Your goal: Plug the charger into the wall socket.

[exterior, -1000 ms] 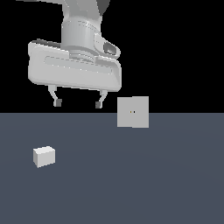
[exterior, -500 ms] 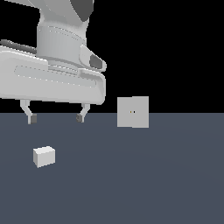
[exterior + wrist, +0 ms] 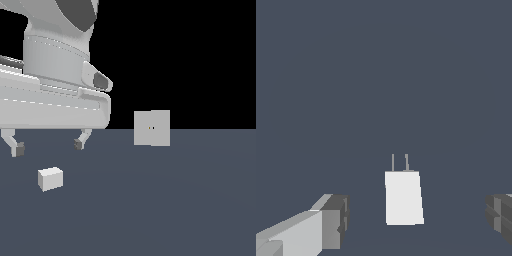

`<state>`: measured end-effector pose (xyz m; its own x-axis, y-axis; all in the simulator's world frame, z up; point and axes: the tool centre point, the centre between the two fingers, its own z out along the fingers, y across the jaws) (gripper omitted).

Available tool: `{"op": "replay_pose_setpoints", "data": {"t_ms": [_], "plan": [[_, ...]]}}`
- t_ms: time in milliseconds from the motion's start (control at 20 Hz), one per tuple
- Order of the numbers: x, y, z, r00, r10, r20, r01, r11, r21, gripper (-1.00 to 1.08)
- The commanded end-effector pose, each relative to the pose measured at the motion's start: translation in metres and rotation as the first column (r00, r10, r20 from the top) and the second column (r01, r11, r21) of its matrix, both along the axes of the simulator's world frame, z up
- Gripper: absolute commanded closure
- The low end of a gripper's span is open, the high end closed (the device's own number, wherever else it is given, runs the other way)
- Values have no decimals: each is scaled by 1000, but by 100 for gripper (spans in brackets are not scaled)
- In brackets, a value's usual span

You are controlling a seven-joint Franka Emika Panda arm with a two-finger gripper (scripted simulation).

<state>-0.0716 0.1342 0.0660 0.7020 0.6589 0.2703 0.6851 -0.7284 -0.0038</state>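
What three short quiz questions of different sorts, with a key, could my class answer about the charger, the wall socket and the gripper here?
1. True or false: the gripper is shut on the charger.
2. Multiple choice: the wall socket stands (A) flat on the floor, (B) upright, towards the exterior view's right of the charger, (C) between the fingers.
3. Fill in: in the wrist view, two thin ___ stick out of the charger's far end.

Key: 1 false, the fingers stand apart above it; 2 B; 3 prongs.

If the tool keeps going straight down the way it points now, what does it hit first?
Probably the charger: the wrist view shows it between the open tool's fingers, lying on the dark floor. Depth is uncertain.
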Motion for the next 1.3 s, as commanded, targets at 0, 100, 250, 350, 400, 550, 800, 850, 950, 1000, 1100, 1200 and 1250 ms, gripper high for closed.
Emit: {"op": "replay_pose_setpoints", "data": {"t_ms": [0,100,250,350,400,550,800,850,950,1000,1100,1200,1250], "plan": [[-2,2,-2,1000,18,8,-18,1000,3,-92],[-3,3,-3,1000,24,10,-24,1000,4,-92],[-2,2,-3,1000,20,8,-20,1000,3,-92],[-2,2,-5,1000,20,8,-20,1000,3,-92],[-3,2,-7,1000,21,8,-21,1000,3,-92],[-3,2,-16,1000,22,8,-22,1000,2,-92],[-4,2,-39,1000,24,8,-24,1000,2,-92],[-4,2,-42,1000,25,9,-25,1000,2,-92],[-4,2,-48,1000,26,9,-26,1000,2,-92],[-4,2,-51,1000,26,9,-26,1000,2,-92],[-4,2,-54,1000,26,9,-26,1000,2,-92],[-3,2,-55,1000,26,9,-26,1000,2,-92],[-3,2,-55,1000,26,9,-26,1000,2,108]]}}
